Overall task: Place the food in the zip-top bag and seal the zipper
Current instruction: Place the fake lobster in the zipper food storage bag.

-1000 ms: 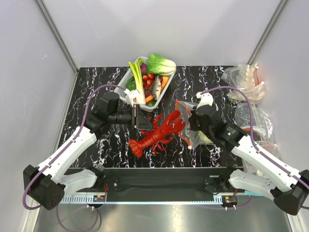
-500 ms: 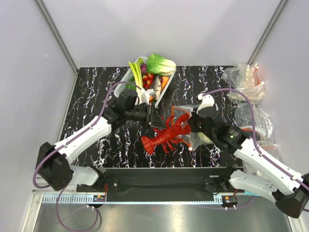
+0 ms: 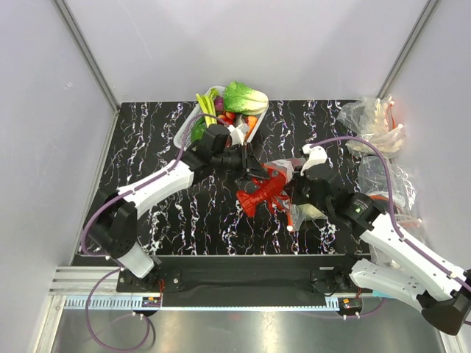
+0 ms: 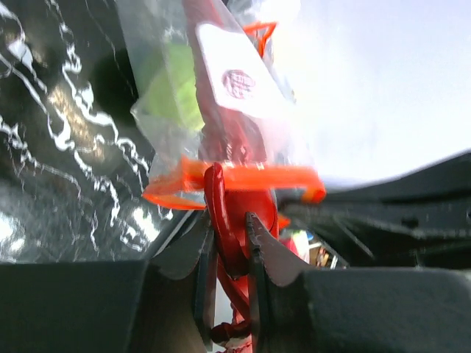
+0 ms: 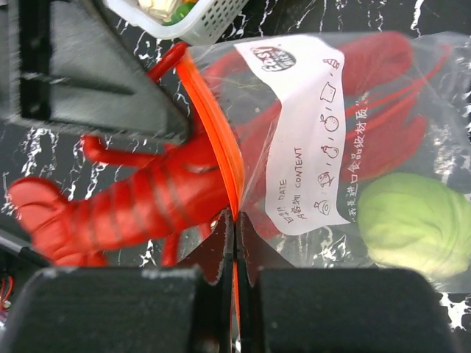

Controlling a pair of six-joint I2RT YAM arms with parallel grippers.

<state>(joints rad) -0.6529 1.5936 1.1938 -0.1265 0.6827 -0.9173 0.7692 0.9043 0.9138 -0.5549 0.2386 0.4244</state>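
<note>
- Lobster (image 3: 261, 194) sits half through the zip-top bag (image 5: 309, 110) mouth above the desk (image 3: 147, 147), claws inside near the cabbage (image 5: 412, 220), tail outside; probably rigid, light and slick, so hold the narrow body
- Your left hand (image 4: 232, 229) pinches the lobster's thin legs; your right hand (image 5: 235, 224), pressed together, pinches the zipper (image 5: 213, 125) rim; the film looks floppy
- Left wrist view cuts off the tail; glare washes out the bag's far end

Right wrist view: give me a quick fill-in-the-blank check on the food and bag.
The round pale green toy cabbage lies ___ the clear zip-top bag.
The bright red plastic lobster has its claws in the bag and its ___ outside.
The right gripper is shut on the bag's red-orange ___.
The left gripper grips the ___.
Missing: inside; tail; zipper; lobster.
</note>
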